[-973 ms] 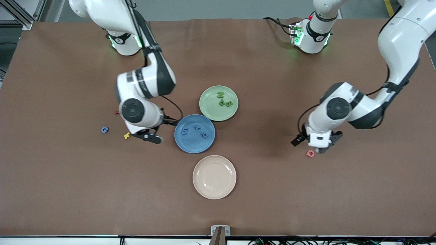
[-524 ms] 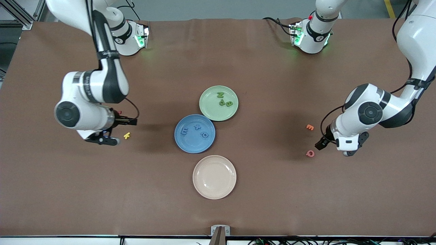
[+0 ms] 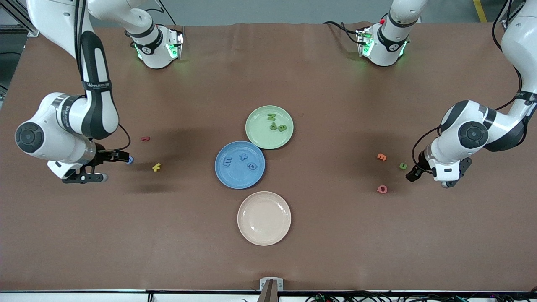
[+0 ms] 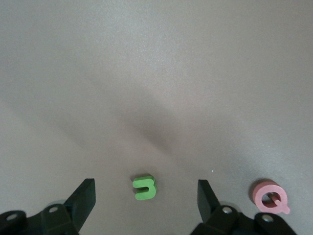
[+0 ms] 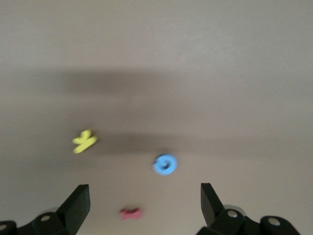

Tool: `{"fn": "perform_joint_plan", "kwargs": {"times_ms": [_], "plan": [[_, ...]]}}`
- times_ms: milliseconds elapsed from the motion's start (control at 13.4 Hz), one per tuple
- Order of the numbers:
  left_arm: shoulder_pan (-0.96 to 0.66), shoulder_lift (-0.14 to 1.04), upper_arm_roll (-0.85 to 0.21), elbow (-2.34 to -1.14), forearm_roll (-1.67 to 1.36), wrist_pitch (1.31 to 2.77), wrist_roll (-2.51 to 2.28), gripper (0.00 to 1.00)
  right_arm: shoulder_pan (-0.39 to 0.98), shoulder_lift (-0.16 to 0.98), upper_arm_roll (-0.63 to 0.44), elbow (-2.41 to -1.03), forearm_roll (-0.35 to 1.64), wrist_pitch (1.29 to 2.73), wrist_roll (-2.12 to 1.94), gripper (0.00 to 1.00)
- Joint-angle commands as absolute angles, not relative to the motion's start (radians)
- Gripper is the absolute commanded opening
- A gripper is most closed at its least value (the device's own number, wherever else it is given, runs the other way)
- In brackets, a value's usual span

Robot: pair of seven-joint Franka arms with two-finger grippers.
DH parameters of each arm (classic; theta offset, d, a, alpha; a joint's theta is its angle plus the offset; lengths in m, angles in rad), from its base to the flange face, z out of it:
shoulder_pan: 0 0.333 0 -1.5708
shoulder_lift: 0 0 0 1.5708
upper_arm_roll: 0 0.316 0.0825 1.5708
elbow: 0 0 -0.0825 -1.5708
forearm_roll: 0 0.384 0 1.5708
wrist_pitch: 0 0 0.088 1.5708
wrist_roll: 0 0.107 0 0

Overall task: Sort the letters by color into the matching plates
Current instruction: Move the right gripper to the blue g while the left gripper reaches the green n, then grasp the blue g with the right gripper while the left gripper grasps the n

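Note:
The blue plate holds three blue letters and the pale green plate touching it holds three green ones. A loose blue letter lies toward the right arm's end, partly covered by the right wrist. My right gripper hangs open beside it; in the right wrist view the blue letter lies just ahead of the right gripper. A loose green letter lies toward the left arm's end. My left gripper hovers open by it, and the green letter shows between the open fingers of the left gripper.
A cream plate sits nearer the front camera than the blue plate. A yellow K and a red letter lie near the blue letter. An orange letter and a pink Q lie near the green one.
Both arms swung outward from the plates toward their own table ends. The right gripper went past the yellow K to the blue letter. The left one uncovered the orange and green letters.

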State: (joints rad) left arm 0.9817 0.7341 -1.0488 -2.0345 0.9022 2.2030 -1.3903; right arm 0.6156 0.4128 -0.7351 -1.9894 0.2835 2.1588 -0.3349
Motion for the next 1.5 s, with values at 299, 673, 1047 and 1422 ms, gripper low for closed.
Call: {"fn": "perform_joint_plan", "kwargs": {"times_ms": [299,673,1047,1422], "plan": [[0.988,0.767,-1.02,-2.063,0.922,2.235,-1.401,0.86,0.572,0.471,-0.704,-2.054,0.354,2.327,-0.439,1.0],[0.98,0.781,-1.006,-2.071,0.923,2.237,-1.399,0.78,0.569,0.543,-0.699,-2.077,0.526,2.372,-0.577,1.0],[0.976,0.796,-0.991,-2.071,0.937,2.243,-1.393,0.68,0.578,0.546,-0.698,-2.124,0.551,2.378,-0.586,0.99],[0.966,0.802,-0.983,-2.068,0.939,2.244,-1.388,0.62,0.569,0.548,-0.664,-2.158,0.581,2.41,-0.588,0.95]]}}
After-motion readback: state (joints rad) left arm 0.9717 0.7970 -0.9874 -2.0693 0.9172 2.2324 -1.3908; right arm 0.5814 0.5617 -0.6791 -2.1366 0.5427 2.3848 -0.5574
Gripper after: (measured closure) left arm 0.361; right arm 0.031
